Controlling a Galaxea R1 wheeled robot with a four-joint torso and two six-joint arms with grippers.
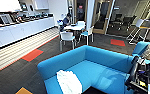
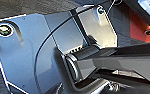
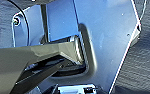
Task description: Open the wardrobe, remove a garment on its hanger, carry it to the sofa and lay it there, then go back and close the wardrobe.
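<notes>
Garment, white and limp, lying on the seat of the blue sofa, near the seat's front edge and toward the low armrest end, crumpled rather than spread. Hanger not distinguishable within the fabric. Dark gripper fingers visible in both wrist views; cannot tell whether either tool stands apart or together, and nothing seen clamped in either. Dark robot hardware visible at the sofa's far end, by the right margin of the head view. Beyond the sofa's backrest: white chairs around a small table, with a seated person, a long white counter along the wall, and dark carpet with an orange tile. Judged stage: laying step apparently complete, return to the wardrobe outstanding. For a clean execution of that return: keep both arms tucked clear of the sofa's backrest and armrest while turning, avoid dragging the shirt off the seat's front edge, give the occupied table and chairs a wide berth, and approach the wardrobe squarely so the doors can be pushed flush at the centre seam.
</notes>
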